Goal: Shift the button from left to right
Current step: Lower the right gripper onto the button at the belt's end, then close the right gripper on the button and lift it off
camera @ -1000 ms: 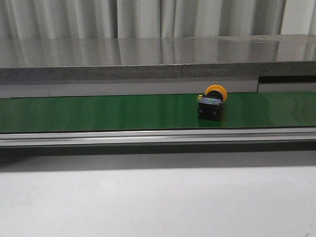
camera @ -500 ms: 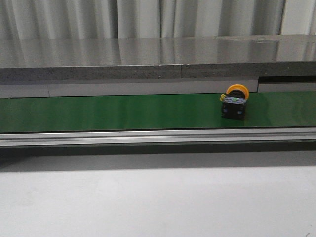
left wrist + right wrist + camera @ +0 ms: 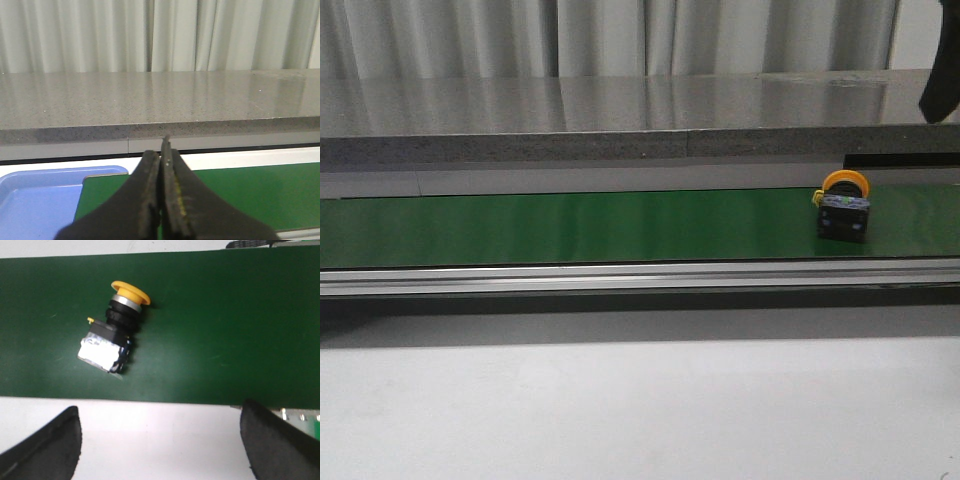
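The orange-capped black push-button (image 3: 843, 212) lay on the green belt (image 3: 570, 228) toward its right, ungrasped. The right gripper (image 3: 160, 432) hung above it, jaws wide apart, the pick apparently not yet made; the left gripper (image 3: 161, 200) was closed on nothing.

1. The button (image 3: 116, 330) has an orange-yellow cap, a black body and a silvery end.
2. The conveyor belt (image 3: 570, 227) is plain dark green.
3. The table (image 3: 620, 410) is plain white.
4. The tray (image 3: 35, 200) is light blue.
5. The curtain (image 3: 620, 35) is pale grey, vertically pleated.
6. The ledge (image 3: 570, 115) is speckled grey.

Front view faces across the green belt (image 3: 570, 225); right wrist looks down on it closely.
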Robot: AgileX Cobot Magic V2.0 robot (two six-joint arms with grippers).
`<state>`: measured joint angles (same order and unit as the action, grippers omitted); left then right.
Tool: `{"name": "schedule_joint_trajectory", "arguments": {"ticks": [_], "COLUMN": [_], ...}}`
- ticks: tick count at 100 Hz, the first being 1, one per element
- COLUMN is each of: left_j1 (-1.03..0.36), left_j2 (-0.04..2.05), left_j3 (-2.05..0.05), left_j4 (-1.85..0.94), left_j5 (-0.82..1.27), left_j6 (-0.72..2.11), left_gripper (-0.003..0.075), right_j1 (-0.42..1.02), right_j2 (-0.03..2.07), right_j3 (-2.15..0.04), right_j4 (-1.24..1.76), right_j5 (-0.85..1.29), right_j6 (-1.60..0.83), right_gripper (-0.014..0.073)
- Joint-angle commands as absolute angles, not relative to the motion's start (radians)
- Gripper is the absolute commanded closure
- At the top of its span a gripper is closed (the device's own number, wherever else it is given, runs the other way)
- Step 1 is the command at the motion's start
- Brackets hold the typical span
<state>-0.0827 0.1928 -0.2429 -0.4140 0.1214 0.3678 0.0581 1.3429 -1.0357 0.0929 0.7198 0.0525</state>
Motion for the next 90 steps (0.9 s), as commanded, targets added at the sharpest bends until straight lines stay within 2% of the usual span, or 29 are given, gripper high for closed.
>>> {"name": "schedule_joint_trajectory", "arguments": {"ticks": [1,73,80,85,90], "left_j1": [-0.091,-0.091,-0.091,-0.091,-0.091], "left_j2": [0.201,0.201,0.201,0.201,0.201], "left_j3": [-0.269,-0.269,-0.269,-0.269,-0.269], "left_j4": [-0.420,-0.420,-0.420,-0.420,-0.420], "left_j5": [0.044,0.044,0.044,0.044,0.044], "left_j6": [0.365,0.365,0.365,0.365,0.365], "left_gripper": [0.0741,0.0741,0.0741,0.0741,0.0741], "right_j1": [0.053,0.053,0.053,0.053,0.053], "right_j2": [1.377,1.701,1.711,1.711,1.710], "right_j3": [-1.095,-1.217,-1.217,-1.217,-1.219], "right_j4": [0.099,0.090,0.090,0.090,0.091], "right_j5": [0.648,0.583,0.594,0.598,0.603], "right_j6": [0.036,0.020,0.020,0.020,0.020], "right_gripper": [-0.0042,-0.0039,0.0009,0.0086,0.0203]}}
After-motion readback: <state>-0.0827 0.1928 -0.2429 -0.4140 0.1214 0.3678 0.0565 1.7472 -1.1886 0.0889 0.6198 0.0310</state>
